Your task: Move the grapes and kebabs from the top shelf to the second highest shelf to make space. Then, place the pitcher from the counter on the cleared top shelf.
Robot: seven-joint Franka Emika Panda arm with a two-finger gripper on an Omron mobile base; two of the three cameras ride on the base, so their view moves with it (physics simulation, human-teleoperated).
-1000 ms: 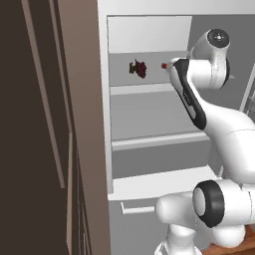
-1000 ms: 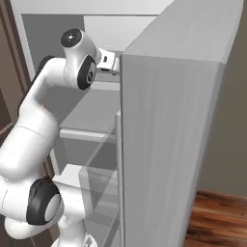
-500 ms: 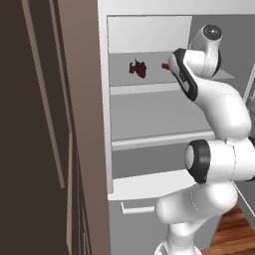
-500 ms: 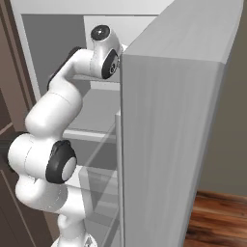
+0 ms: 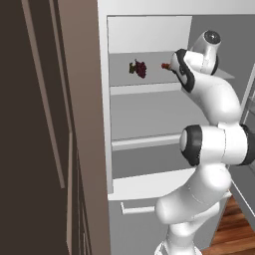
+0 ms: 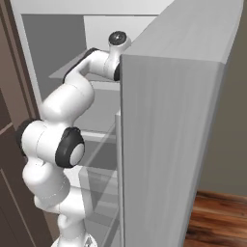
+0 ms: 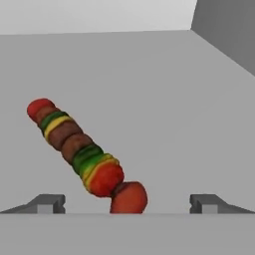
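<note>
Two finger tips (image 7: 52, 203) of my pincer (image 7: 128, 204) stand wide apart at the near edge of the hand view, gripping nothing, and the kebabs (image 7: 82, 152) lie on the top shelf (image 7: 164, 99) just ahead of them, the nearest red chunk sitting between the tips and a little toward one side. The skewer runs slantwise away from me rather than straight across the gap, so I judge that I should turn my wrist until the jaws bracket it squarely across its thin width, then ease forward so the pads meet the middle chunks and not the end piece, which could squirt out. Pressing down on the shelf first would risk rolling it. From the left base view my hand is up at the right part of the top shelf with the skewer's red tip (image 5: 165, 65) just showing beside it. Farther along the same shelf, toward its left back, the grapes (image 5: 138, 68) wait well apart. Below it, the second highest shelf (image 5: 149, 109) looks bare, with room near its front edge for both.
</note>
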